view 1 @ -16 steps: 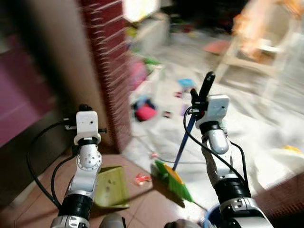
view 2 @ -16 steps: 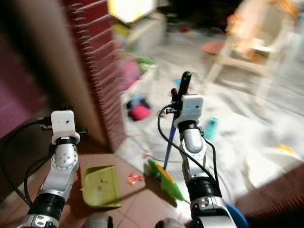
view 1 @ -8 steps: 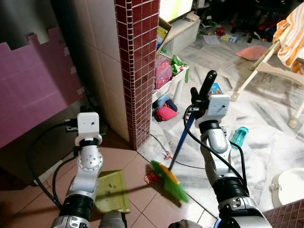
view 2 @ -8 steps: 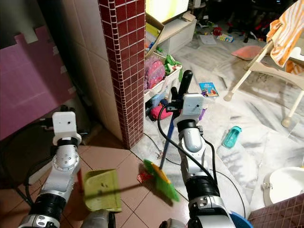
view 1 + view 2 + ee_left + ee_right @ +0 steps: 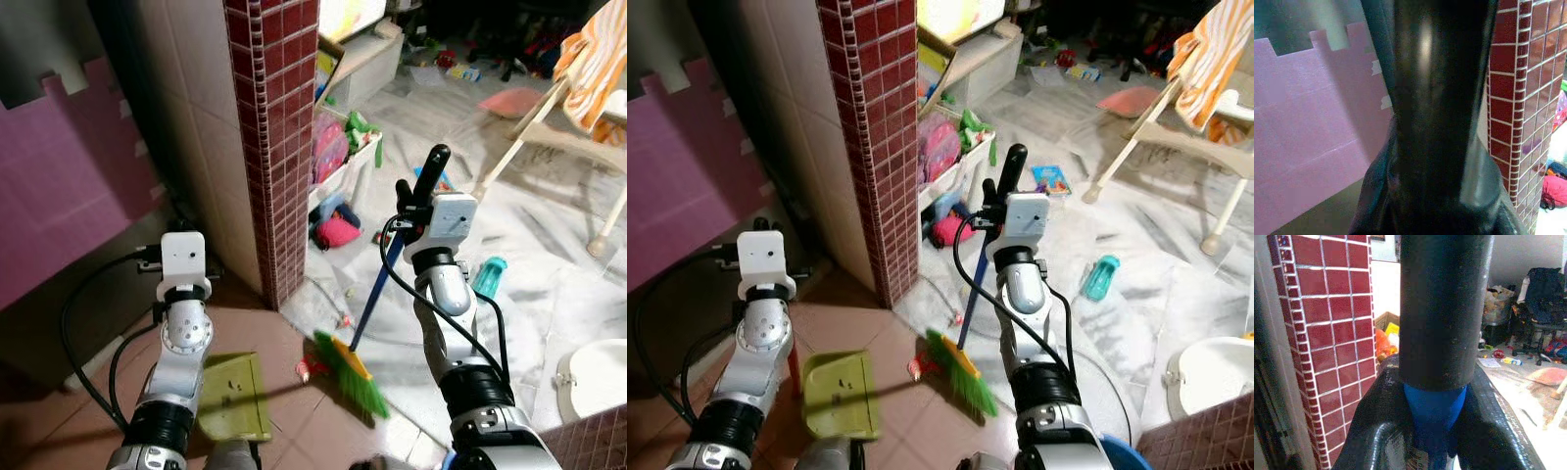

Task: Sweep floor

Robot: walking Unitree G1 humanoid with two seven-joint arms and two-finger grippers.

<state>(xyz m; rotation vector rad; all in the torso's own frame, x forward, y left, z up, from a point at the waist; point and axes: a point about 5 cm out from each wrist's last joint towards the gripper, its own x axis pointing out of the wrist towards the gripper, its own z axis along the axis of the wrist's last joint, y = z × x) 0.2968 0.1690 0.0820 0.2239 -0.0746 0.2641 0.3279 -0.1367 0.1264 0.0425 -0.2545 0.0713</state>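
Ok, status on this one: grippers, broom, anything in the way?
Right gripper shut on broom handle, bristles by red scrap. Left gripper shut on dustpan handle. Brick pillar, toys ahead.

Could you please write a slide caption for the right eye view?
Right tool holds a broom beside red litter; left tool holds a green dustpan near a brick pillar.

Dustpan (image 5: 233, 397) left of broom head (image 5: 351, 373); pillar (image 5: 274, 147) behind.
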